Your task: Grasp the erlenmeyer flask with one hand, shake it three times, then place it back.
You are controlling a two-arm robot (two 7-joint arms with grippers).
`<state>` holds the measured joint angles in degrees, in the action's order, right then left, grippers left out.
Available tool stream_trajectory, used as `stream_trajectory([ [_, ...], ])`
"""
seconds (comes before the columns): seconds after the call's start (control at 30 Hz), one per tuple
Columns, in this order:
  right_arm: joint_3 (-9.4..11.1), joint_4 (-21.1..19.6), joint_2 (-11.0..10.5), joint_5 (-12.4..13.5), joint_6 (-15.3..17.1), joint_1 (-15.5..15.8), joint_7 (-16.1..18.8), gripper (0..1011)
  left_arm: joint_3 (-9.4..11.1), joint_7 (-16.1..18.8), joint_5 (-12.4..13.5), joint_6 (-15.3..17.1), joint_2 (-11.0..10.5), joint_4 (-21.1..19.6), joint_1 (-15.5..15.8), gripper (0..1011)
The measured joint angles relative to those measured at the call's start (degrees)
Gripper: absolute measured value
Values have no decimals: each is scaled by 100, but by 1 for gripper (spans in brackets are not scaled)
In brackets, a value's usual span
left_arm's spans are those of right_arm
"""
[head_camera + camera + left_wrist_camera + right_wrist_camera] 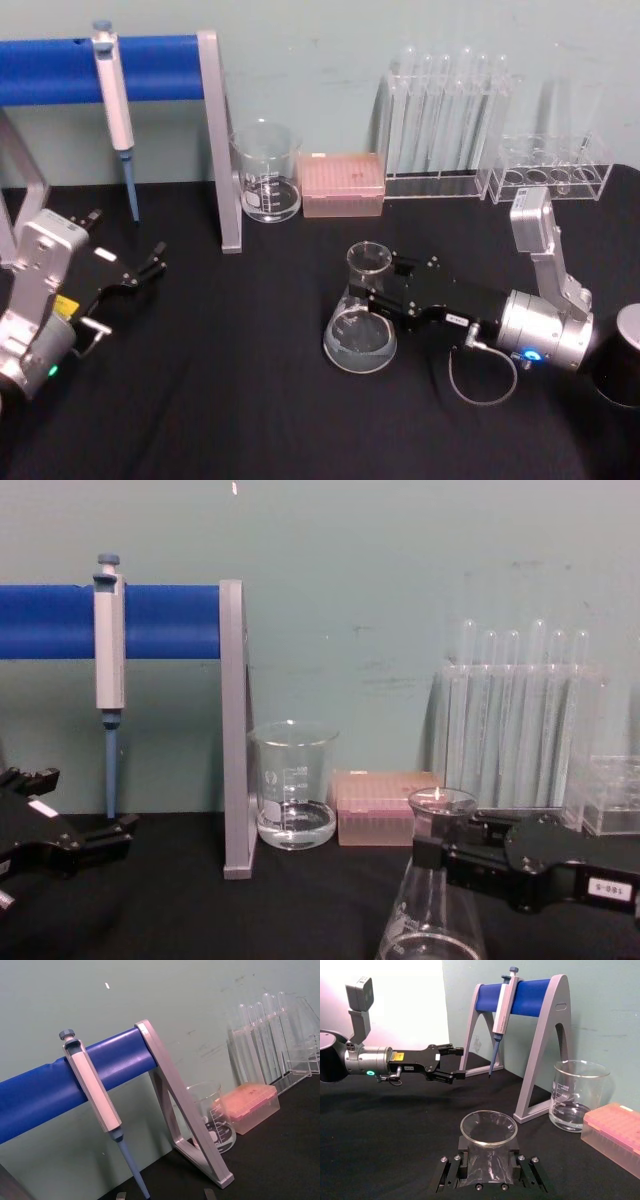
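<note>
Beaker point(268, 172); pipette point(113, 95); pink box point(342, 185), perhaps tips

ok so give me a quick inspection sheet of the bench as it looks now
surface: table under black cloth, nothing spilled.
job's things: flask upright, right of centre; cannot tell if its base is on the cloth.
clutter: beaker, pink tip box and tube rack along the back; pipette hung on the blue stand.
grippers: right pincer shut on the flask's neck; left pincer open, idle at the left.
cables: one cable looped at the right wrist.
surroundings: plain green wall.
</note>
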<state>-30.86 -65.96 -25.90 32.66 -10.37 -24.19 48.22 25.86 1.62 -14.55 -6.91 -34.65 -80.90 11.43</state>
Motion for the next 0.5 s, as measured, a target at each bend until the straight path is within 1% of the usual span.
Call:
stream_trajectory([
  [0.1,9,0,1,7,14,2,-25,449,0,0,0,0,0,0,0,1001],
  [0.23,78,-33,3,48,48,48,-125,449,0,0,0,0,0,0,0,1001],
  [0.4,242,-231,-8,136,40,148,-309,449,0,0,0,0,0,0,0,1001],
  [0.43,295,-323,-22,164,43,188,-379,449,0,0,0,0,0,0,0,1001],
  [0.47,295,-323,-22,164,43,188,-379,449,0,0,0,0,0,0,0,1001],
  [0.5,355,-434,-37,200,62,232,-468,449,0,0,0,0,0,0,0,1001],
])
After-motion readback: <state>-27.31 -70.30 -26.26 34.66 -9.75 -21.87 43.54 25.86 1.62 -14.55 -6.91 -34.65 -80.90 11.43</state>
